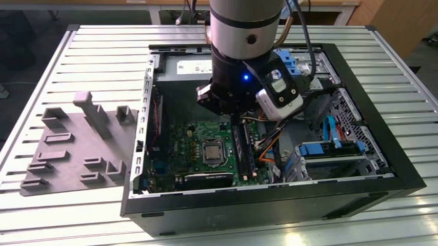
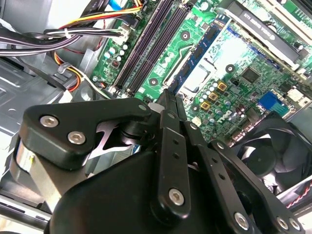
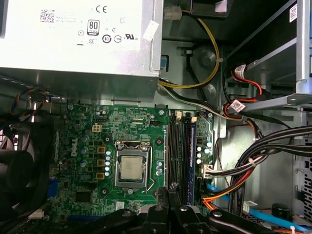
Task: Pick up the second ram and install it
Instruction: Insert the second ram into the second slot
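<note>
You're likely at the install step: black gripper (image 2: 169, 97), jaws pressed together, just above the long black motherboard slots (image 3: 179, 156); seating needs a square, even push.

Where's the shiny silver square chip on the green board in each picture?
Exterior view: the shiny silver square chip sits just to the exterior view's left of the long black memory slots.
Second wrist view: the chip lies between those slots and the round black fan.
First wrist view: the chip lies between the fan and the slots.
Shared landmark: the long black memory slots beside it.
</note>
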Controlling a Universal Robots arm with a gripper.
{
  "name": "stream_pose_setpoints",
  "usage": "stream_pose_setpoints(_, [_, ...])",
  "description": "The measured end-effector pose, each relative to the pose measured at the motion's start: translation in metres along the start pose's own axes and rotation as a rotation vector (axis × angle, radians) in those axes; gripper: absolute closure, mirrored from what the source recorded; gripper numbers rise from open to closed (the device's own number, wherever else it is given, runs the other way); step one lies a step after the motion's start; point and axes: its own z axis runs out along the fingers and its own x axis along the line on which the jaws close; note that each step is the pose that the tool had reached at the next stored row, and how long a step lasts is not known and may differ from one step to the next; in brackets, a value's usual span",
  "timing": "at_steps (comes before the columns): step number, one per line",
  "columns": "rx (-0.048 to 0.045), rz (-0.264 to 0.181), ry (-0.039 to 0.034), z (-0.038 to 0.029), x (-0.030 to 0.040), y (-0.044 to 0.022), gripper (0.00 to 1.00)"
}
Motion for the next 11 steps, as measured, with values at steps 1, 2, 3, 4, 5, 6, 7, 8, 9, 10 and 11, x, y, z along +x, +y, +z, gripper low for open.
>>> stream_pose_setpoints(1, [0.0000,0.000,0.0000,0.0002,0.0000,0.0000,0.88])
stream_pose_setpoints(2, [-0.0001,0.000,0.0000,0.0004,0.0000,0.0000,0.88])
stream_pose_setpoints(3, [-0.0001,0.000,0.0000,0.0006,0.0000,0.0000,0.88])
stream_pose_setpoints(4, [0.0000,0.001,-0.0001,0.0009,0.0001,-0.0001,0.88])
stream_pose_setpoints(5, [0.0000,0.001,-0.0001,0.0012,0.0000,-0.0001,0.88])
stream_pose_setpoints(6, [0.0001,0.002,-0.0001,0.0013,0.0001,-0.0001,0.88])
stream_pose_setpoints(7, [0.0001,0.002,-0.0001,0.0014,0.0001,-0.0001,0.88])
stream_pose_setpoints(8, [0.0001,0.002,-0.0002,0.0017,0.0001,-0.0001,0.88])
stream_pose_setpoints(9, [0.0000,0.002,-0.0002,0.0019,0.0001,-0.0001,0.88])
stream_pose_setpoints(10, [0.0000,0.003,-0.0002,0.0020,0.0001,-0.0001,0.88])
stream_pose_setpoints(11, [0.0001,0.003,-0.0002,0.0021,0.0001,-0.0001,0.88])
